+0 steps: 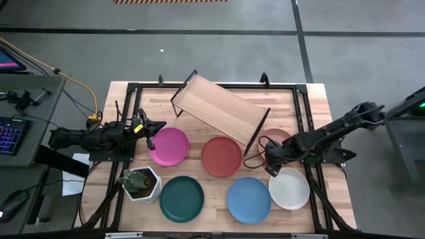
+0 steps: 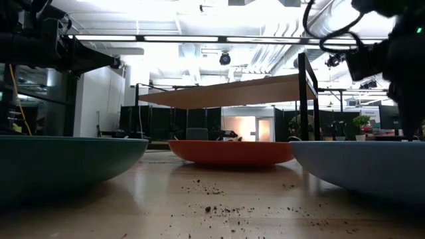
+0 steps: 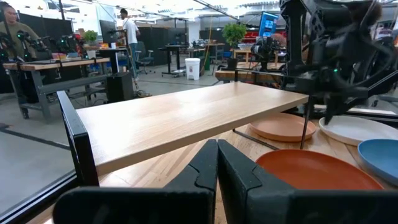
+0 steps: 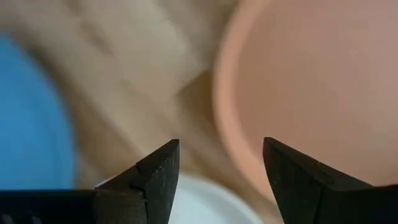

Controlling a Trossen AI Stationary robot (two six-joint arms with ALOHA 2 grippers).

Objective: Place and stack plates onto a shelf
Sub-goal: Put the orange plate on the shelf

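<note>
The shelf (image 1: 219,109) stands askew on the far half of the table, on its black wire legs. Six plates lie flat on the table: magenta (image 1: 169,146), red (image 1: 221,156), peach (image 1: 279,137), dark green (image 1: 181,198), blue (image 1: 249,199) and white (image 1: 289,188). My right gripper (image 1: 272,164) hangs open, pointing down over the gap between the peach plate (image 4: 311,81), the blue plate (image 4: 31,124) and the white plate (image 4: 205,208). My left gripper (image 3: 216,155) is shut. It sits level at the magenta plate's left edge, facing the shelf (image 3: 186,115).
A white hexagonal plant pot (image 1: 141,182) stands near the table's left near corner, beside the dark green plate. Soil crumbs (image 2: 219,192) are scattered on the tabletop. A black frame (image 1: 302,93) runs around the table. Workbenches and people (image 3: 127,28) are in the room beyond.
</note>
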